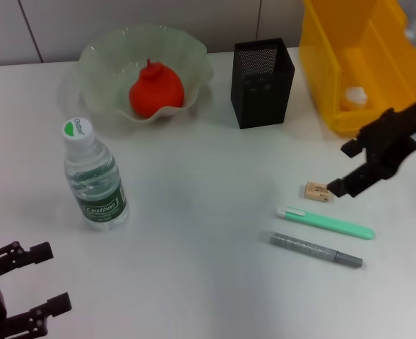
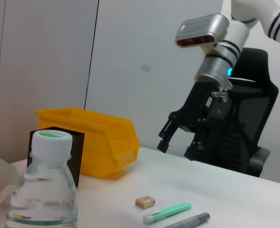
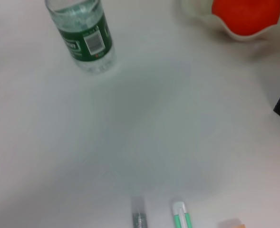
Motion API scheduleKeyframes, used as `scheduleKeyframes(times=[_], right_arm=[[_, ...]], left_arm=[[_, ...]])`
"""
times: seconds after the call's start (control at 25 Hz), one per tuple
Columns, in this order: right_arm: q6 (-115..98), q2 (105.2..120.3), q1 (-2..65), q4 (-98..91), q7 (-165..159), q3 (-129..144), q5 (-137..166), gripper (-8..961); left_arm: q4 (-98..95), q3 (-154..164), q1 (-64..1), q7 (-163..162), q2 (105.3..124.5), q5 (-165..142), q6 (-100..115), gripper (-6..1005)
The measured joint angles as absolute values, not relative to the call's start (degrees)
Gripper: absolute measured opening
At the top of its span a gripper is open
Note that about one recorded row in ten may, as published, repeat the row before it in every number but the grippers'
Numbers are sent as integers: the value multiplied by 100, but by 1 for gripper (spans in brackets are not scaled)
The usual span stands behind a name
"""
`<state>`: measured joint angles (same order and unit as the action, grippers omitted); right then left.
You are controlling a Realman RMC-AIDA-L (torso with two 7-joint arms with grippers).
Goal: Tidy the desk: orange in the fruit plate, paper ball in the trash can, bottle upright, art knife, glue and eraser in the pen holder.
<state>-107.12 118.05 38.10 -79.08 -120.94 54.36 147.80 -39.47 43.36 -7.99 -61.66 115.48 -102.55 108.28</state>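
Bench (image 1: 193, 212): white, flat
Back row: fruit plate (image 1: 102, 67), pen holder (image 1: 262, 83), trash can (image 1: 366, 63)
Left front: bottle (image 1: 93, 176), upright
Right front: eraser (image 1: 317, 191); nearer, green art knife (image 1: 325, 222) and grey glue (image 1: 316, 249), lying side by side

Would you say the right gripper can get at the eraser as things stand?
Probably yes. The right gripper is open and still well above and short of the eraser, which lies alone on the table; the green stick lies apart from it.
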Motion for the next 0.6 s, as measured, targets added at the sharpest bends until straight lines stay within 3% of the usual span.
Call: scheduleKeyframes(times=[0.16,0.6], right_arm=[[-10547,11898,4081,-7827,-12512,5948,15138,840],[-9782,11906,4224,-7345,-13348,7520,15378,841]], left_arm=[[-3945,4334,-810,-6165,11567,-10264,10807,770],[-3858,4333,-851,-6153,11616,-10272,10676,770]])
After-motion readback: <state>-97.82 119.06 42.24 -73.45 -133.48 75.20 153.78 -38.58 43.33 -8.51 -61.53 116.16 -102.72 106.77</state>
